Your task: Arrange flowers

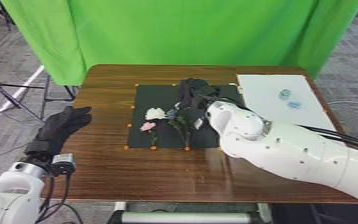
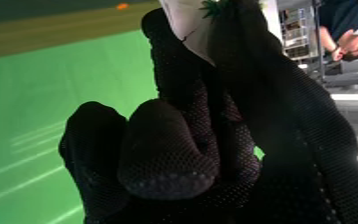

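Right hand (image 1: 191,91) above the mat (image 1: 142,102)'s far part, pinching a pale item (image 2: 190,22).
White flower (image 1: 155,114) and pink flower (image 1: 148,126) lie on the mat's left half; left hand (image 1: 62,126), fingers relaxed and apart, stands left of the mat.

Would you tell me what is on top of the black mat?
A white flower, a pink flower, a bluish one and green stems. The right hand covers part of the black mat; anything beneath cannot be seen.

Lab with green curtain (image 1: 193,35)
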